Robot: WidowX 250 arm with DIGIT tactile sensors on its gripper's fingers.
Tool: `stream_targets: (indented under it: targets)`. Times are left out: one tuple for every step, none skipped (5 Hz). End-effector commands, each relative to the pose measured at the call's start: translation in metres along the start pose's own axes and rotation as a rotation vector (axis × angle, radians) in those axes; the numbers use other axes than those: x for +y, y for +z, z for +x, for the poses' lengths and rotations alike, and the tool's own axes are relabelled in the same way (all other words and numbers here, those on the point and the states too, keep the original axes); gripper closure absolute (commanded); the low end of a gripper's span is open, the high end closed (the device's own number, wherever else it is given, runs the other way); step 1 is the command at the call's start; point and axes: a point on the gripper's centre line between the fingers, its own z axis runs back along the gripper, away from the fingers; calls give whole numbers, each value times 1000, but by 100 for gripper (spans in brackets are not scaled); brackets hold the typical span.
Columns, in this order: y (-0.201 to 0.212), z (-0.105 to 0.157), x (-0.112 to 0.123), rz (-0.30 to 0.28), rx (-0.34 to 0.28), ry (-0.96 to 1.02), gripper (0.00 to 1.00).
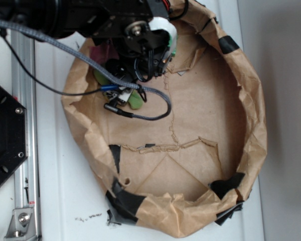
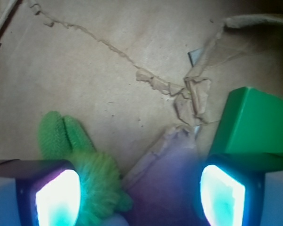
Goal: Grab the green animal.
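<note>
- In the wrist view the end effector [image 2: 140, 190] stands wide open, its two glowing pads [image 2: 58, 197] at the bottom corners of the frame with a broad gap of bare brown paper between them; nothing is clamped.
- The green animal [image 2: 87, 169] lies at the left pad: its yellow-green fuzzy body spreads just inside that pad and partly behind it, and a darker knitted green part points up and away toward the far side. Whether the pad touches the fuzz I cannot tell.
- By the right pad sits a flat green block [image 2: 252, 127], glossy and hard-edged, its near end hidden behind that pad.
- Beyond both, torn and crumpled paper seams [image 2: 188, 94] run across the floor of the tray.
- From the exterior view the arm [image 1: 125, 30] hangs over the upper left part of a round paper-lined tray [image 1: 251, 125], patched at the rim with black tape [image 1: 125, 201].
- Under the arm only scraps of green [image 1: 136, 100] and a bit of pink [image 1: 101, 51] show; a grey braided cable [image 1: 65, 47] loops across them.
- The tray rests on a white worktop [image 1: 80, 201], with a metal rail [image 1: 27, 100] and a black plate [image 1: 2, 135] at the left.
</note>
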Motion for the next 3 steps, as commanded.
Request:
stream_targets:
  targets:
    - [-2,-4,23,159,-13,59,100]
    - [10,-2,22,160,-31,74,100]
    - [32,3,18,92,-18,127,100]
